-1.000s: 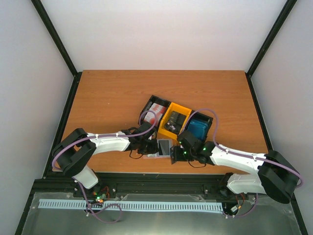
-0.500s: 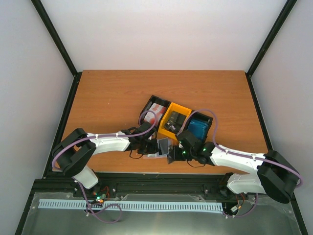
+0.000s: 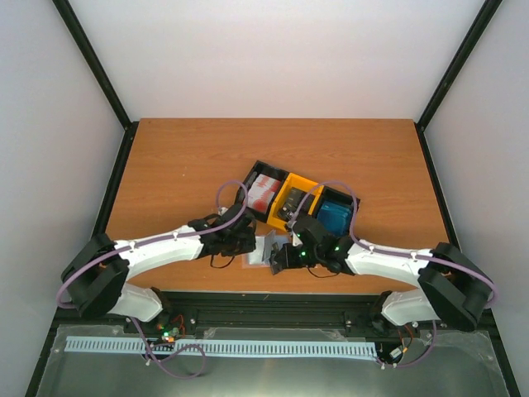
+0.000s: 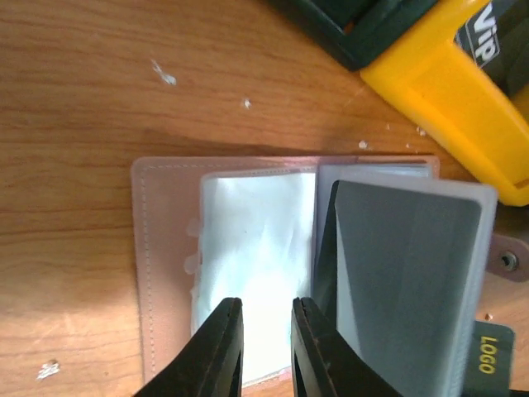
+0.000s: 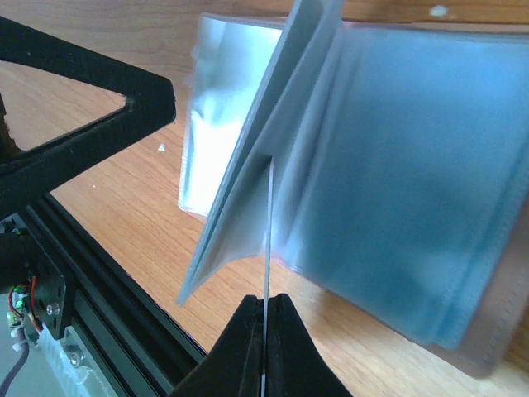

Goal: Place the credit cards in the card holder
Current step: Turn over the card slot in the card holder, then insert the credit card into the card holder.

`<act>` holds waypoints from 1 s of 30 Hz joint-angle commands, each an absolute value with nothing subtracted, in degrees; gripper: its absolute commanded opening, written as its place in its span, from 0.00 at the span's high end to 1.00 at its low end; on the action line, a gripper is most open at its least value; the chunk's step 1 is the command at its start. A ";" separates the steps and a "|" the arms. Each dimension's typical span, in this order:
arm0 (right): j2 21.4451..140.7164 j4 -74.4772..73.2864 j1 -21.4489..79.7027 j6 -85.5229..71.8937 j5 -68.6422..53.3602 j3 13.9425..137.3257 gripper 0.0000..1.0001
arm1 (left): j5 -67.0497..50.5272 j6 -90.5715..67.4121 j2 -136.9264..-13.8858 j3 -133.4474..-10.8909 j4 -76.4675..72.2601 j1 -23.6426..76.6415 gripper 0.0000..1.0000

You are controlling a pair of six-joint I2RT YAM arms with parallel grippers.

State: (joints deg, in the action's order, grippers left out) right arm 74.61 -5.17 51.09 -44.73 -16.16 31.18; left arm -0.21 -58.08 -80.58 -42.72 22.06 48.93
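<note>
The card holder (image 4: 161,273) lies open on the table near the front edge, pinkish-tan rim up and clear pockets showing; from above it sits between both grippers (image 3: 261,246). My left gripper (image 4: 266,318) hovers over the left-hand pocket (image 4: 256,240), jaws a little apart with nothing between them. My right gripper (image 5: 266,308) is shut on a dark credit card (image 5: 269,240), seen edge-on, its far end running in between the raised pocket pages (image 5: 248,165). In the left wrist view that card's dark end (image 4: 488,364) sticks out below a raised grey page (image 4: 405,281).
Three bins stand just behind the holder: a black one with red-and-white cards (image 3: 263,188), a yellow one with dark cards (image 3: 291,203), a black one with blue cards (image 3: 335,217). The table's front edge and black rail (image 5: 91,273) lie close under the right gripper.
The right gripper has carried the dark card left, into the holder's pages, and a page now stands up. The left arm has moved up and left; the holder has slid slightly left.
</note>
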 commanded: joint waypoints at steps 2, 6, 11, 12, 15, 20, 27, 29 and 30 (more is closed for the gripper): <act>78.89 -0.30 51.41 -42.80 -18.65 35.32 0.97 | 5.18 -62.30 -76.15 -41.05 24.60 49.39 0.80; 83.48 0.40 51.83 -42.37 -19.16 37.75 0.97 | 7.82 -64.24 -72.34 -39.64 25.60 49.39 0.77; 85.42 -1.25 52.21 -42.92 -16.76 39.37 0.97 | 7.93 -63.67 -68.77 -37.95 24.13 49.39 0.76; 84.34 -1.69 52.20 -43.17 -15.47 39.21 0.97 | 6.98 -62.78 -68.39 -37.35 22.80 49.35 0.75; 79.93 -2.91 52.18 -43.82 -10.97 38.01 0.97 | 1.59 -59.92 -68.40 -35.39 17.36 49.26 0.72; 75.77 -6.40 52.08 -46.47 -4.36 36.66 0.97 | -2.67 -58.23 -71.35 -34.03 11.81 49.24 0.71; 78.83 -4.60 51.24 -50.12 -5.09 35.47 0.97 | -2.55 -58.44 -75.70 -33.63 11.30 48.75 0.71; 79.67 -3.62 51.20 -50.42 -5.12 35.33 0.97 | -2.47 -58.57 -76.47 -33.37 11.15 48.63 0.69; 79.85 -3.27 51.16 -50.45 -4.98 35.29 0.97 | -2.34 -58.80 -76.95 -33.14 11.12 48.56 0.69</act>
